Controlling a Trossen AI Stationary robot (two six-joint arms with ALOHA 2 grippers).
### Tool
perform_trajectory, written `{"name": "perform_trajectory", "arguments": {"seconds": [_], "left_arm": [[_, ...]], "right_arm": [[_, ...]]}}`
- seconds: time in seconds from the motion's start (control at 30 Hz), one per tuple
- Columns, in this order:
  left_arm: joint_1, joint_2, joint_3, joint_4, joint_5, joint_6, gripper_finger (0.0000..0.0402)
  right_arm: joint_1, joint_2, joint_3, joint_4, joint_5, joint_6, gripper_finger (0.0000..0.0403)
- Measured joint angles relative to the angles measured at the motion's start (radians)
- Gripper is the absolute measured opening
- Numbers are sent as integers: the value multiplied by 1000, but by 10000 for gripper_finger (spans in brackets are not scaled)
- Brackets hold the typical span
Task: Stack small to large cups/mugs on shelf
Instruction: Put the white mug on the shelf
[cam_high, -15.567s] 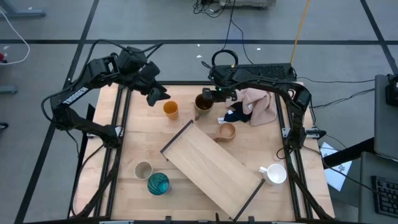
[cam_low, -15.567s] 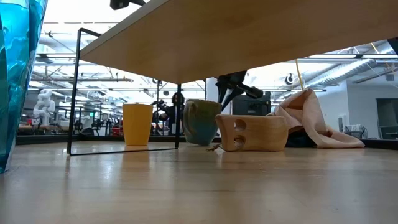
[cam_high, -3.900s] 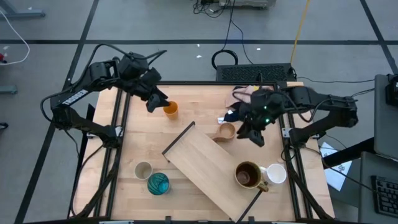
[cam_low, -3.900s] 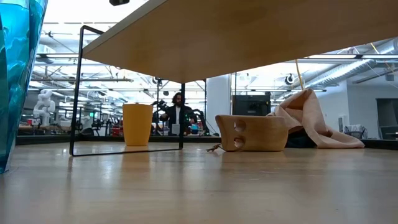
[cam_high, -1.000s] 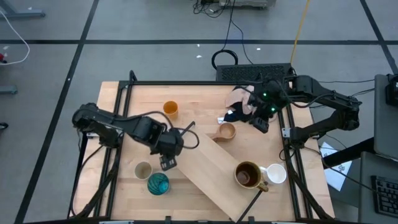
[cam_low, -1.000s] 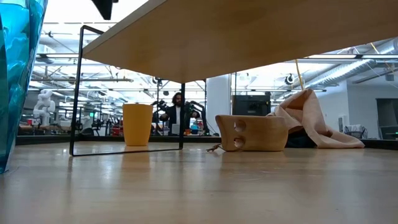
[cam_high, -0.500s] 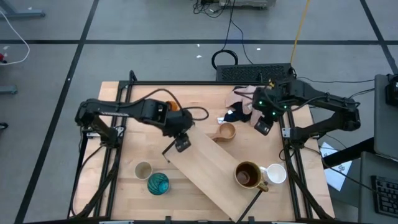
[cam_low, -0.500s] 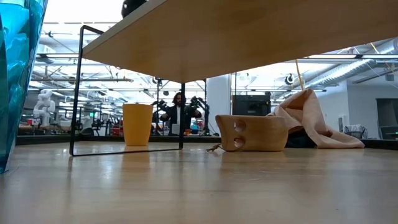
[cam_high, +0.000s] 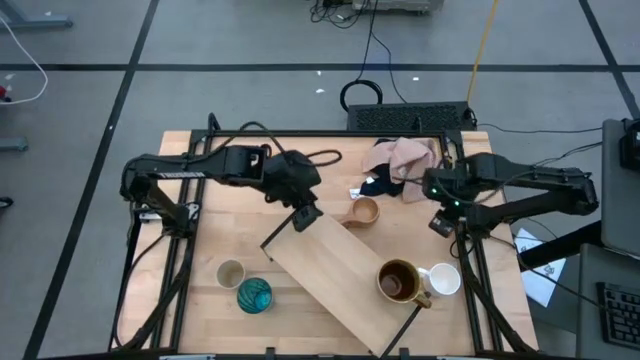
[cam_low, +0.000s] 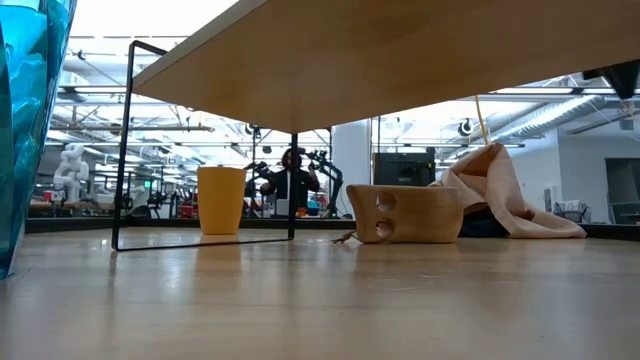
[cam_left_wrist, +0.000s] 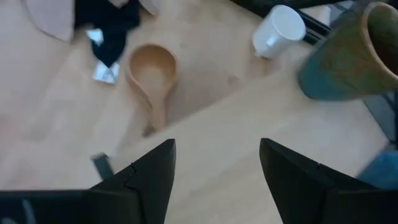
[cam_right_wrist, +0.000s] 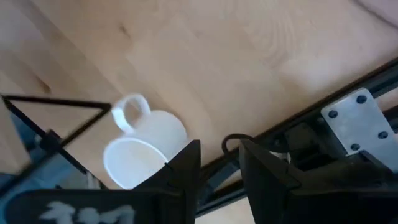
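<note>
While the left gripper (cam_high: 306, 216) hovers over the shelf (cam_high: 345, 275) end, jaws apart and empty — the right gripper (cam_high: 440, 222), jaws narrowly apart, hangs above the white mug (cam_high: 442, 279).

teal glazed cup (cam_low: 25, 130) edge-cropped

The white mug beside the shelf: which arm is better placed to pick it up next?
Probably the right. Its gripper hangs just beyond the white mug, empty, while the left gripper is across the shelf, above its far end.
</note>
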Motion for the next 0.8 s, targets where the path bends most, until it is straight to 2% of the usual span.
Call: {"name": "perform_trajectory", "arguments": {"seconds": [0.3,0.43,0.6,0.8], "left_arm": [[59,0,13,14,2,62,234],[75,0,13,18,2,68,234],[81,0,13,18,2,83,234],[81,0,13,25,2,93,234]], "right_arm": [[137,-132,-52,90,-18,53,100],[215,-128,-90,100,-128,89,100],[294,-121,-118,121,-132,133,100],[373,-106,-176,238,-208,230,109]]}}
